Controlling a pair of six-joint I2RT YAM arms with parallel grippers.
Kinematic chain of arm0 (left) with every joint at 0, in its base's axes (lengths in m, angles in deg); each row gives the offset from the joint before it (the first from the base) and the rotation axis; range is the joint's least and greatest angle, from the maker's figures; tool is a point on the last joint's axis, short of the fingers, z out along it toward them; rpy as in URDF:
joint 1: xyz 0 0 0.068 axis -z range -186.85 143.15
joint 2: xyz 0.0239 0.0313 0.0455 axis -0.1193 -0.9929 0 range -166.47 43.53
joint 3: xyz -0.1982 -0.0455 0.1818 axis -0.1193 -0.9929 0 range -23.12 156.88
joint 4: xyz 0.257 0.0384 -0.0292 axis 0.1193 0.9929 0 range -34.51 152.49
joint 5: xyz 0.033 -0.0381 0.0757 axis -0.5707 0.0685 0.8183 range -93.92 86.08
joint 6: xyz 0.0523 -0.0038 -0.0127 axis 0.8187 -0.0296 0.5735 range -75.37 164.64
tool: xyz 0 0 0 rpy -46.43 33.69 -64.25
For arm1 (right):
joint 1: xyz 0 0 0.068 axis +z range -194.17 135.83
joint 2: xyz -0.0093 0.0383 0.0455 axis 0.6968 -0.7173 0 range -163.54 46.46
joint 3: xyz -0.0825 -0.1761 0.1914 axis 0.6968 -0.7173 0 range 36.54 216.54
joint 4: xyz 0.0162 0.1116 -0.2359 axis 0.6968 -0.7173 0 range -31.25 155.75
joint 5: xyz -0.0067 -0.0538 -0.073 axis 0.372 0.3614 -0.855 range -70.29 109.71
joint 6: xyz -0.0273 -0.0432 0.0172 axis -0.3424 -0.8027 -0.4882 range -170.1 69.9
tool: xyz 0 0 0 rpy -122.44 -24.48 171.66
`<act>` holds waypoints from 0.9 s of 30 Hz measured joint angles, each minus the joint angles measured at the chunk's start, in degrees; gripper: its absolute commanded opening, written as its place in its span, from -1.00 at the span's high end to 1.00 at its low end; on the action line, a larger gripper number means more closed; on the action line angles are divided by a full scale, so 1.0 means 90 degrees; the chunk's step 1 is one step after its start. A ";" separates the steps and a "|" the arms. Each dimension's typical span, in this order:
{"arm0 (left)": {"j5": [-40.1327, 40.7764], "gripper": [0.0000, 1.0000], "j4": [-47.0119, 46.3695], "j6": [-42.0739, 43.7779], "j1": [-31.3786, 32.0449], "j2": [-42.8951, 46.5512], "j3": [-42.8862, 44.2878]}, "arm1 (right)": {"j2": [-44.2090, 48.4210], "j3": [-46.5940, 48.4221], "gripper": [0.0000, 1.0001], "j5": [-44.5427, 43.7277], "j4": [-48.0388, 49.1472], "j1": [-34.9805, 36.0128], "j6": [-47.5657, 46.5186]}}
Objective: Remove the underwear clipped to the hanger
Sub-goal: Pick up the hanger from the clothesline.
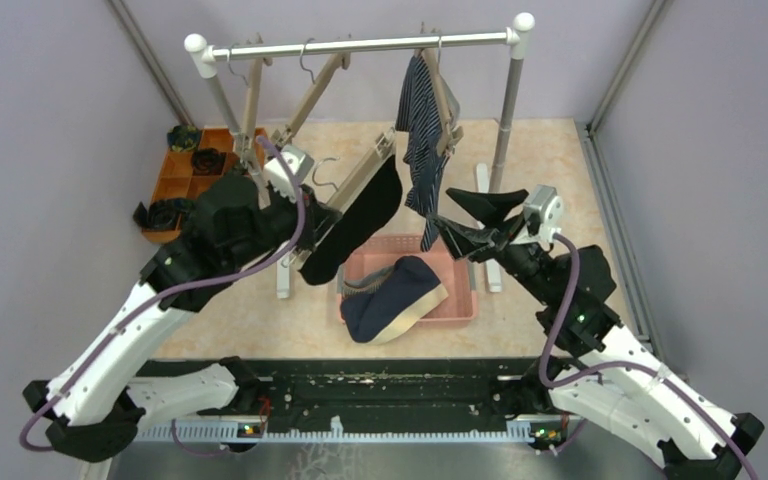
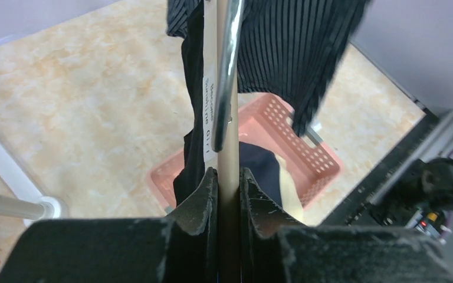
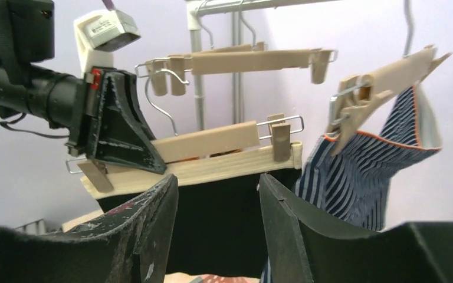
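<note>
The black underwear [image 1: 360,220] hangs clipped to a beige wooden hanger [image 1: 365,175] that is off the rail and tilted. My left gripper [image 1: 322,215] is shut on that hanger's bar [image 2: 229,147], with the black cloth [image 2: 191,118] to its right. My right gripper [image 1: 442,208] is open, its jaws empty, to the right of the black underwear [image 3: 218,218]. The navy white-striped underwear [image 1: 422,130] hangs clipped to a hanger on the rail [image 3: 365,177]. The plain navy underwear [image 1: 400,285] lies in the pink basket [image 1: 460,300].
Two bare clip hangers [image 1: 250,100] hang on the metal rail [image 1: 360,44] at the left. An orange tray [image 1: 175,185] with dark rolled bundles stands at the back left. The rack's white feet [image 1: 482,180] sit beside the basket. Grey cloth [image 1: 360,287] lies in the basket.
</note>
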 measured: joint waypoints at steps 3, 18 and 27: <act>-0.0330 1.00 0.0228 -0.0044 0.0012 0.0481 -0.0182 | -0.0204 0.0185 -0.37 0.0265 -0.0289 0.0002 0.0102; -0.2157 1.00 0.1304 0.0080 0.0034 0.1059 -0.0311 | -0.1314 0.1899 -0.78 0.1681 -0.2591 0.0000 -0.0850; -0.2854 1.00 0.1511 0.0520 0.0034 0.0952 -0.0136 | -0.1474 0.2827 -0.77 0.3303 -0.3155 -0.1236 -0.1608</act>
